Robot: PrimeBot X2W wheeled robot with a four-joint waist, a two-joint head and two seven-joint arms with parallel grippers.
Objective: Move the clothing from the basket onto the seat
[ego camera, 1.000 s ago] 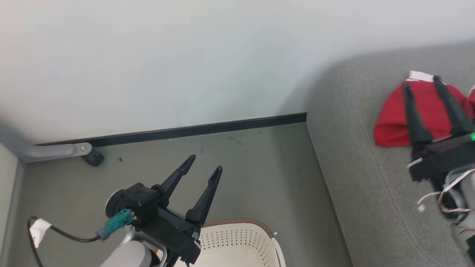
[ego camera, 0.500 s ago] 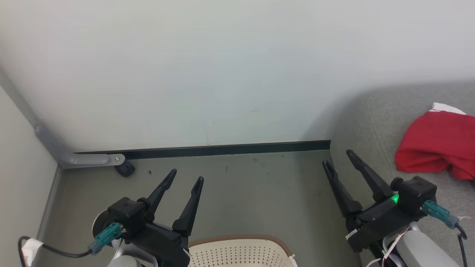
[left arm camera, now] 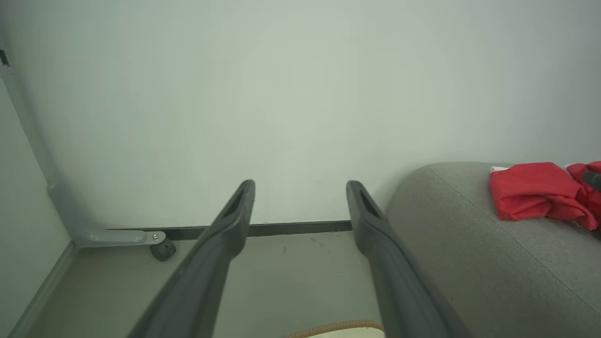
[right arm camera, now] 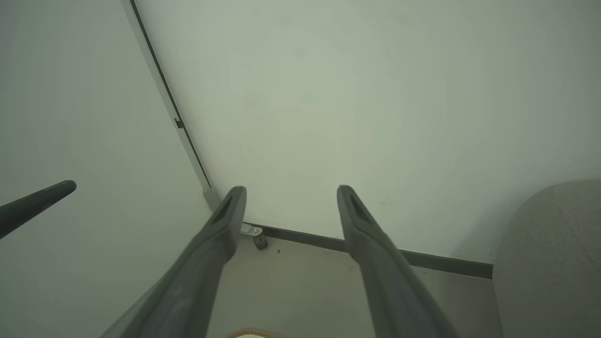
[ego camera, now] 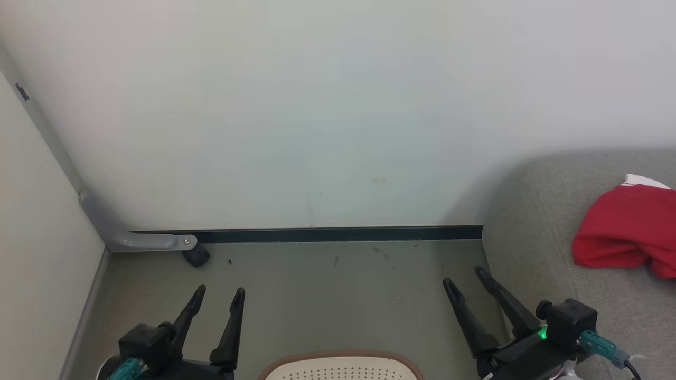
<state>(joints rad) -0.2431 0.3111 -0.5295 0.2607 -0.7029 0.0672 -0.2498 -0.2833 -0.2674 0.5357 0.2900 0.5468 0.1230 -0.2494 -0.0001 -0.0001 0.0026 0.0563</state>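
Note:
Red clothing (ego camera: 626,235) with a white edge lies bunched on the grey seat (ego camera: 549,221) at the right; the left wrist view shows that clothing (left arm camera: 535,190) on the seat (left arm camera: 469,244) too. The basket (ego camera: 340,367) shows just its brown rim and perforated cream wall at the bottom middle, its inside hidden. My left gripper (ego camera: 220,291) stands open and empty at the lower left, beside the basket. At the lower right my right gripper (ego camera: 465,278) is open and empty, by the seat's front corner, well apart from the clothing.
A pale wall with a dark skirting strip (ego camera: 338,234) runs across behind a grey-green floor. A grey bracket (ego camera: 153,241) and a small dark caster (ego camera: 196,257) sit in the left corner, where a side wall meets it.
The head camera has tilted and turned, so the whole picture shifted. My right gripper came off the red clothing, which stays on the seat, and drew back to the lower right.

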